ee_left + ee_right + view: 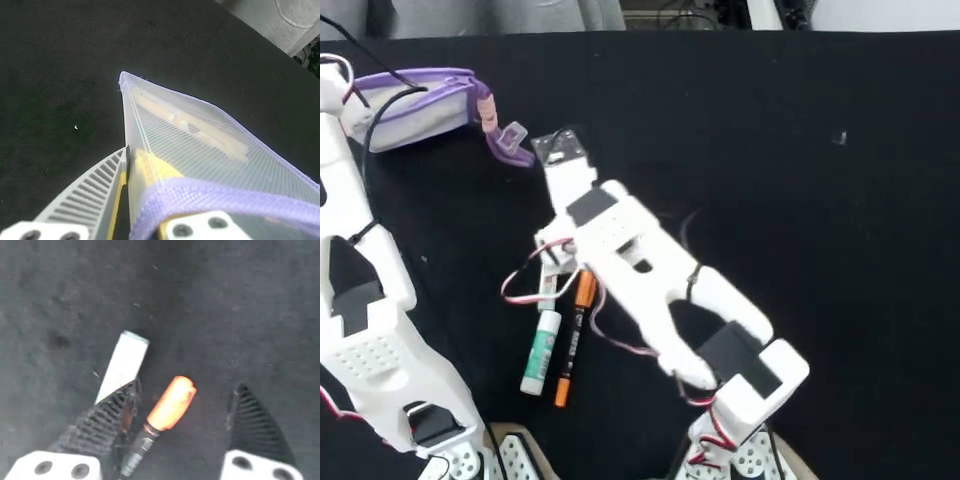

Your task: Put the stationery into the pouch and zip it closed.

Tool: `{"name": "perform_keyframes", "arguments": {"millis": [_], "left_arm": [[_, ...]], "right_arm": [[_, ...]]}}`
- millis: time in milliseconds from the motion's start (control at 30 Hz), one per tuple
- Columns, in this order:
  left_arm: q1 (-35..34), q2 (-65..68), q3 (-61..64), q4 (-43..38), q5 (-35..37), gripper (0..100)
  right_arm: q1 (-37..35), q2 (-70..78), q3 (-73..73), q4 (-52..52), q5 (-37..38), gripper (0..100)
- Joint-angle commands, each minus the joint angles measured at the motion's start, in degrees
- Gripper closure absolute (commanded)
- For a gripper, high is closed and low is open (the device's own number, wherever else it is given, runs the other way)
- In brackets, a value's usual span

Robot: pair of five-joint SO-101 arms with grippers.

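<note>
The black table [820, 250] carries the purple-edged pouch [415, 105] in the upper left of the frame, where the left pincer [131, 160] pinches one end of it. An orange pen [575, 335] and a white marker [542, 345] lie side by side at the lower centre. The right pincer [189, 386] hangs spread over the cap end of the orange pen, so I judge the step to be picking up this pen. The next move calls for lowering, closing on the pen alone without catching the marker beside it, then carrying it to the pouch.
</note>
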Motion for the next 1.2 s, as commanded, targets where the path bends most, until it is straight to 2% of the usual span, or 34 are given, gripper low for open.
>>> {"name": "perform_keyframes", "arguments": {"millis": [0,167,467,633,733,1033,1167], "left_arm": [[-1.2,-1.2,-3.7,-0.8,0.8,97],[-1.2,-1.1,-3.7,-0.8,0.8,97],[-0.8,-1.1,-3.6,-0.7,0.8,97],[-0.7,-1.1,-3.6,0.4,0.8,97],[-0.7,-1.1,-3.7,0.4,0.8,97],[1.5,-1.8,-4.1,0.5,0.8,97],[4.7,-1.8,-6.4,2.6,0.8,97]], "right_arm": [[-1.7,-3.9,3.2,-5.7,-4.9,75.9],[-1.5,-3.9,8.7,-10.6,-5.5,77.6],[-1.5,-2.4,12.2,-10.7,-5.2,78.1],[-0.4,7.3,9.3,-10.4,-5.0,91.8],[1.4,12.9,1.2,-2.5,-5.0,99.0],[9.8,17.5,-25.7,22.6,-4.8,98.8],[12.7,17.5,-39.2,31.7,-0.5,98.8]]}}
